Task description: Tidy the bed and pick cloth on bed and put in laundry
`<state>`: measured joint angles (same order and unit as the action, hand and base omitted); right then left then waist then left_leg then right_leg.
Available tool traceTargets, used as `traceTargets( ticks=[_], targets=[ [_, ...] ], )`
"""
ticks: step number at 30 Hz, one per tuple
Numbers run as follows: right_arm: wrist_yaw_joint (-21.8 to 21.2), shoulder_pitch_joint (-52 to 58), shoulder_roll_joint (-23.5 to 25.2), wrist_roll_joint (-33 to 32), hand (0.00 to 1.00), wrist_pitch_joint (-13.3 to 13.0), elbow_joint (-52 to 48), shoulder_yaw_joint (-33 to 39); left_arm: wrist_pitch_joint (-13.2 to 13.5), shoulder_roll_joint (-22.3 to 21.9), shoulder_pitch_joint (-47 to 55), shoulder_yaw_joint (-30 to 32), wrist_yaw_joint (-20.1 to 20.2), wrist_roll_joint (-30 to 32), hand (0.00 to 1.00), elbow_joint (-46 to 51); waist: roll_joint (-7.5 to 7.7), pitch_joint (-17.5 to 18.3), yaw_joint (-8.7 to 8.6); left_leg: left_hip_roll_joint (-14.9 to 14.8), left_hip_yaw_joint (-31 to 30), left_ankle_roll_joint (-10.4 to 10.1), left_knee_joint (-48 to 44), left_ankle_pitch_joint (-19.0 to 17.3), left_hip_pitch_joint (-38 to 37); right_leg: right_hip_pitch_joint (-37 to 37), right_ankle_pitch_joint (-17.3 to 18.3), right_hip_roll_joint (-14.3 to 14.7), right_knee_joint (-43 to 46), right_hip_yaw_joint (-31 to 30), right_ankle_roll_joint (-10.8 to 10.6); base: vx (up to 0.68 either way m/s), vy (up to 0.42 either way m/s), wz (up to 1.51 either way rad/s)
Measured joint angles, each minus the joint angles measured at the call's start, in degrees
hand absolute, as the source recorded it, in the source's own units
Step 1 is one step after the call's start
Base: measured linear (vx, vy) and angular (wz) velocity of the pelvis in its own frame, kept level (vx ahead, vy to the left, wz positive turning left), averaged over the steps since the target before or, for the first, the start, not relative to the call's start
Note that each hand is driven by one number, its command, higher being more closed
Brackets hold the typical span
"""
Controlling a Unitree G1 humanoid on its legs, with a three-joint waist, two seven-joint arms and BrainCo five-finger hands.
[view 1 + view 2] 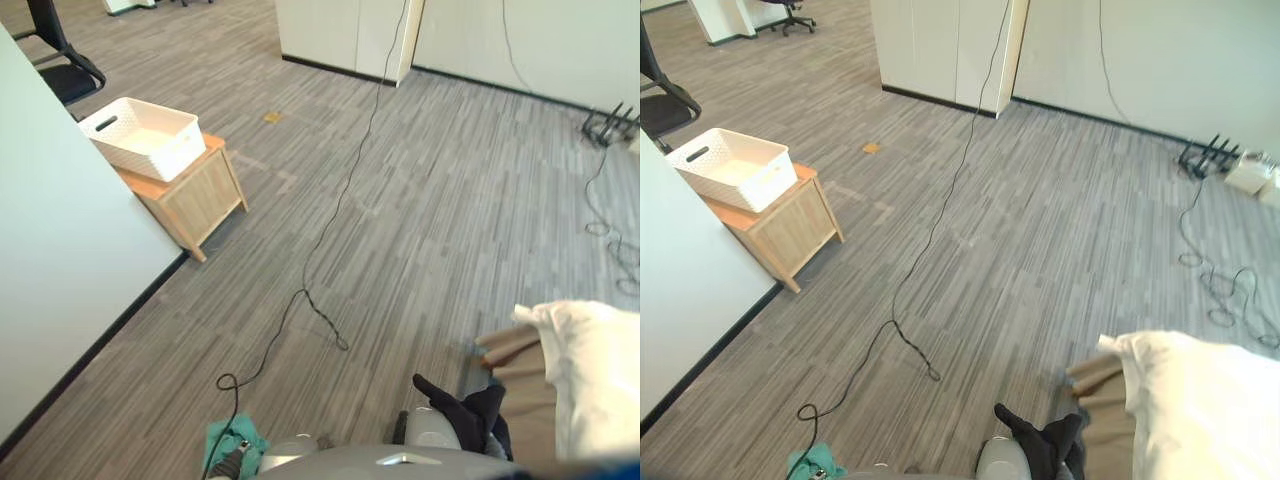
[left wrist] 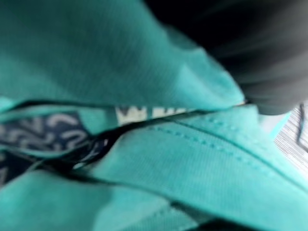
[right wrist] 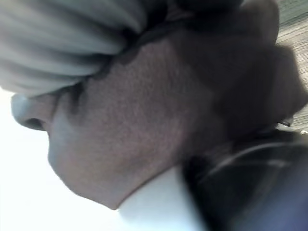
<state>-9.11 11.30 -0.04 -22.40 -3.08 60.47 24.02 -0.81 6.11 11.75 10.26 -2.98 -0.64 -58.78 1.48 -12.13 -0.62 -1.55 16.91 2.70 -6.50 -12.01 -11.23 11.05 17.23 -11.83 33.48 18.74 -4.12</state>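
Teal cloth [image 1: 240,440] over left hand [image 1: 228,465], well apart from white basket [image 1: 160,158]; the hand grips the cloth. If the grip loosens, cloth may drop en route.

Left robot hand [image 1: 227,464] held low at lower left — right arm [image 1: 430,428] drawn in alongside.

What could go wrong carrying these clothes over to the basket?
1. The black cloth sits loosely bunched with ends sticking out, so it may slip to the floor on the way.
2. The basket stands well away on a small cabinet by the wall. A sloppy drop could miss it or nudge it.
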Motion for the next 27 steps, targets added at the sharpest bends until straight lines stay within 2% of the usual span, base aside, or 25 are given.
traceTargets(
  ticks=[2, 4, 6, 7, 8, 9, 10, 11, 12, 13, 14, 15, 16, 17, 18, 19, 20, 21, 22, 23, 24, 25, 26, 27],
  targets=[
    [-0.87, 0.99, -0.07, -0.04, 1.00, 0.90, -0.21, 0.10, 0.10, -0.11, -1.55, 0.00, -0.04, -0.01, 1.00, 0.00, -0.56, -0.32, -0.07, -2.44, -1.89, -1.97, -1.87, -2.09, -0.16, 3.13, -5.31, 0.37, -8.01, 0.95, 0.70, 0.41, -0.108, 0.30],
    [-1.54, 3.02, 0.22, 0.08, 1.00, 1.81, -1.03, 0.19, 0.27, -0.25, -2.38, 0.13, -0.11, 0.05, 1.00, 0.00, -0.84, -0.52, -0.13, -4.06, -3.62, -4.14, -3.11, -4.13, -1.15, 4.78, -9.35, 0.82, -11.14, -0.86, 0.58, 0.43, -0.212, 0.53],
    [-1.98, 5.27, 1.35, 0.01, 1.00, 2.63, -1.36, 0.17, 0.29, -0.28, -2.46, 0.72, -0.51, 0.05, 1.00, 0.04, -0.58, -0.48, -0.19, -5.22, -5.87, -6.13, -4.74, -7.48, -2.79, 4.46, -10.28, -0.61, -10.20, -0.86, 0.22, 0.51, -0.364, 0.70],
    [-2.06, 6.49, 2.09, 0.01, 1.00, 3.31, -1.23, 0.07, 0.27, -0.99, -2.46, 1.56, -1.60, 0.04, 1.00, 0.14, -1.10, -0.39, -0.15, -6.35, -7.31, -6.37, -5.91, -10.54, -4.17, 5.14, -11.39, -1.55, -4.06, -0.38, 2.33, 0.60, -0.473, 0.61],
    [-3.40, 7.74, 1.40, -0.07, 1.00, 4.04, -1.48, 0.15, 0.25, -2.23, -2.10, 1.87, -2.46, 0.00, 1.00, 0.22, -2.60, 0.89, -0.60, -8.33, -8.01, -5.85, -5.47, -12.08, -4.84, 6.84, -5.20, -1.26, 2.20, 0.60, 2.96, 0.64, -0.455, 0.52],
    [-3.97, 8.03, 0.90, 0.15, 1.00, 4.42, -1.80, 0.27, 0.30, -2.97, -1.84, 2.39, -2.55, -0.06, 1.00, 0.31, -2.72, 1.69, -0.59, -8.96, -8.12, -5.47, -5.99, -12.28, -4.64, 6.96, -2.79, -0.80, 3.84, 1.51, 3.03, 0.48, -0.262, 0.33],
    [-4.14, 7.87, 0.06, 0.98, 1.00, 4.82, -2.08, 0.55, 0.38, -3.37, -1.39, 3.96, -2.88, -0.24, 1.00, 0.44, -4.56, 2.21, -0.43, -10.62, -8.17, -5.86, -12.57, -11.63, -2.54, 6.82, -0.21, -0.01, 5.00, 2.24, 3.85, 0.51, -0.262, 0.11],
    [-3.73, 7.17, -1.22, 2.59, 1.00, 4.97, -2.09, 1.30, 0.47, -4.37, -1.28, 5.27, -3.69, -1.14, 1.00, 0.74, -4.77, 1.97, -1.06, -13.19, -8.56, -5.16, -25.43, -8.96, 3.68, 6.07, 1.86, 1.45, 5.03, 2.84, 4.94, 0.73, -0.406, -0.06],
    [-3.25, 6.00, -1.94, 3.73, 1.00, 4.73, -2.25, 1.82, 0.75, -5.53, -1.13, 7.38, -4.25, -1.58, 1.00, 0.85, -5.84, 1.70, -0.20, -15.71, -10.64, -5.79, -38.72, -4.27, 9.66, 3.58, 3.35, 3.44, 4.23, 2.90, 6.18, 0.59, -0.355, -0.16],
    [-2.99, 5.41, -2.32, 3.97, 1.00, 4.68, -2.15, 1.80, 1.01, -6.12, -1.00, 8.07, -4.48, -2.07, 1.00, 0.82, -6.37, 1.35, -0.13, -16.85, -11.68, -6.32, -45.84, -3.90, 12.12, 1.60, 3.87, 4.88, 3.23, 3.05, 6.79, 0.68, -0.337, -0.19],
    [-2.69, 4.66, -3.24, 5.06, 1.00, 4.68, -1.57, 1.73, 1.56, -7.08, -0.62, 9.85, -4.51, -2.23, 1.00, 0.88, -7.04, 0.70, 0.34, -17.53, -14.36, -6.30, -57.53, -3.93, 16.61, -3.27, 5.03, 7.12, 0.57, 3.26, 7.97, 0.56, -0.199, -0.15],
    [-2.10, 3.96, -3.37, 6.44, 1.00, 4.66, -1.43, 1.65, 1.98, -7.34, -0.06, 10.90, -4.46, -2.19, 1.00, 1.39, -6.61, 0.56, 0.96, -15.84, -16.03, -6.32, -65.35, -3.94, 21.37, -7.86, 5.73, 8.32, -2.34, 3.18, 8.53, 0.66, -0.223, -0.18],
    [-1.88, 3.73, -3.38, 6.96, 1.00, 4.65, -1.47, 1.65, 2.38, -7.34, 0.13, 11.00, -4.41, -2.19, 1.00, 1.64, -6.18, 0.40, 1.41, -14.63, -16.05, -6.32, -67.56, -3.94, 23.73, -10.01, 5.84, 8.71, -3.86, 2.89, 8.68, 0.51, -0.125, -0.34],
    [-1.86, 2.30, -3.19, 7.85, 1.00, 4.65, -1.47, 1.59, 2.85, -7.37, 0.31, 11.36, -4.22, -2.26, 1.00, 2.48, -5.39, -0.09, 2.36, -12.25, -15.17, -6.32, -68.50, -4.03, 28.34, -13.62, 5.85, 9.19, -7.05, 2.33, 8.73, 0.48, -0.084, -0.56],
    [-1.87, 0.95, -3.18, 8.86, 1.00, 4.56, -1.56, 1.58, 3.11, -7.44, 0.38, 11.55, -3.50, -2.64, 1.00, 3.57, -4.69, -0.55, 3.11, -10.32, -12.84, -6.23, -65.70, -4.30, 32.52, -16.79, 5.65, 9.66, -10.17, 1.49, 8.45, 0.49, -0.057, -0.66],
    [-1.86, 0.20, -3.14, 9.32, 1.00, 4.55, -1.59, 1.56, 3.27, -7.44, 0.41, 11.85, -3.15, -2.86, 1.00, 3.78, -4.29, -0.85, 3.50, -9.60, -11.02, -5.79, -62.95, -4.56, 33.85, -18.47, 5.59, 9.69, -11.59, 0.91, 8.34, 0.55, -0.004, -0.68],
    [-1.77, -1.21, -2.90, 10.34, 1.00, 4.57, -2.02, 1.18, 3.30, -7.49, 0.29, 12.79, -2.20, -3.27, 1.00, 4.07, -3.52, -1.29, 4.04, -8.17, -6.98, -4.88, -54.67, -5.02, 35.16, -22.38, 5.46, 9.49, -14.62, 0.34, 8.07, 0.61, 0.037, -0.60],
    [-1.67, -1.66, -2.44, 11.13, 1.00, 4.56, -3.00, 0.81, 3.25, -7.55, 0.22, 12.83, -1.65, -3.29, 1.00, 4.14, -2.92, -1.48, 4.39, -7.08, -2.55, -3.86, -44.23, -4.29, 35.07, -26.15, 5.45, 9.08, -17.07, 0.26, 7.17, 0.65, 0.051, -0.54],
    [-1.58, -1.67, -2.24, 11.55, 1.00, 4.54, -3.53, 0.41, 3.18, -7.52, 0.23, 12.87, -1.29, -3.30, 1.00, 4.25, -2.65, -1.43, 4.63, -6.59, 0.26, -2.79, -38.26, -3.34, 34.90, -28.00, 5.76, 8.67, -17.94, 0.38, 5.95, 0.70, 0.074, -0.43],
    [-1.42, -1.60, -2.00, 12.81, 1.00, 4.54, -4.01, 0.15, 2.77, -7.51, 0.29, 12.90, -0.80, -3.29, 1.00, 4.58, -2.32, -1.50, 4.87, -5.59, 5.49, -0.95, -26.83, 1.11, 33.97, -31.45, 6.70, 7.89, -19.34, 0.72, 3.28, 0.74, 0.112, -0.25],
    [-1.23, -1.26, -1.50, 13.86, 1.00, 4.56, -3.84, 1.84, 2.29, -7.59, 1.00, 12.95, -0.41, -3.27, 1.00, 4.42, -2.79, -1.54, 4.88, -3.94, 9.57, 4.43, -16.92, 8.86, 32.01, -34.93, 7.39, 7.73, -19.59, 1.14, 1.15, 0.74, 0.131, -0.17],
    [-0.84, -1.29, -0.81, 14.06, 1.00, 4.54, -3.32, 3.14, 2.19, -7.26, 1.01, 13.10, 0.04, -3.29, 1.00, 4.16, -2.12, -1.34, 5.19, -3.03, 9.54, 9.61, -16.26, 11.80, 30.74, -36.64, 7.35, 7.18, -19.64, 1.00, 0.47, 0.76, 0.157, 0.31],
    [-0.37, -1.57, 0.57, 14.60, 1.00, 4.40, -2.09, 4.23, 1.73, -5.14, 0.46, 13.06, 0.30, -3.26, 1.00, 3.46, 0.18, -0.13, 4.76, 0.03, 10.99, 10.08, -16.00, 8.58, 29.46, -38.29, 4.04, 4.77, -20.89, 1.32, -1.24, 0.61, 0.133, 0.38],
    [-0.32, -1.72, 1.22, 14.79, 1.00, 4.19, -2.02, 4.61, 1.72, -5.33, 0.07, 12.81, 0.28, -3.25, 1.00, 3.58, 0.14, 0.23, 4.84, 0.26, 10.54, 10.96, -16.70, 7.42, 29.69, -38.19, 1.32, 4.70, -21.39, 0.70, -1.36, 0.88, 0.267, 0.36]
  ],
)
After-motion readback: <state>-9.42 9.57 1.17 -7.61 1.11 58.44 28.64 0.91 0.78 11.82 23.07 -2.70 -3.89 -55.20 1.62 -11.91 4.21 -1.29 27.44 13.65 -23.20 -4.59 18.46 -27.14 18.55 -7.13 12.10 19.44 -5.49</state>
